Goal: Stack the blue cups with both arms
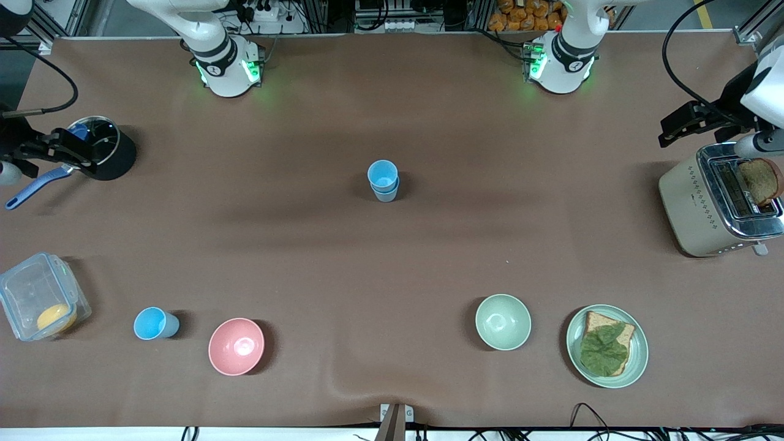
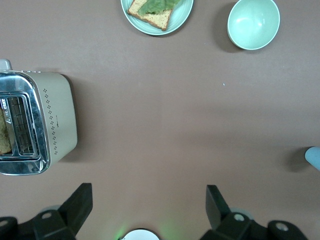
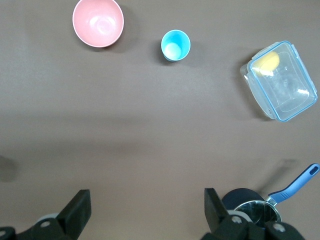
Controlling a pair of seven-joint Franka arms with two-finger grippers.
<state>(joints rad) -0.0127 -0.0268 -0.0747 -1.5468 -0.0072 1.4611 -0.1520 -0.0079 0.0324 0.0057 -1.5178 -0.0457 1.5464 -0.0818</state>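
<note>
Two blue cups [image 1: 383, 180] stand nested in a stack at the middle of the table. A sliver of the stack shows at the edge of the left wrist view [image 2: 314, 158]. A single blue cup [image 1: 154, 323] stands upright beside the pink bowl [image 1: 236, 346], toward the right arm's end; it also shows in the right wrist view [image 3: 175, 45]. My right gripper [image 1: 76, 153] [image 3: 145, 207] is open and empty, high over the table by the black pot [image 1: 104, 150]. My left gripper [image 1: 670, 128] [image 2: 147, 205] is open and empty, high by the toaster [image 1: 713, 205].
A clear box [image 1: 38, 304] holding something yellow sits near the single cup. A green bowl [image 1: 503, 321] and a plate [image 1: 637, 361] with bread and a leaf lie toward the left arm's end. The toaster holds a slice of bread [image 1: 759, 180]. The pot has a blue handle.
</note>
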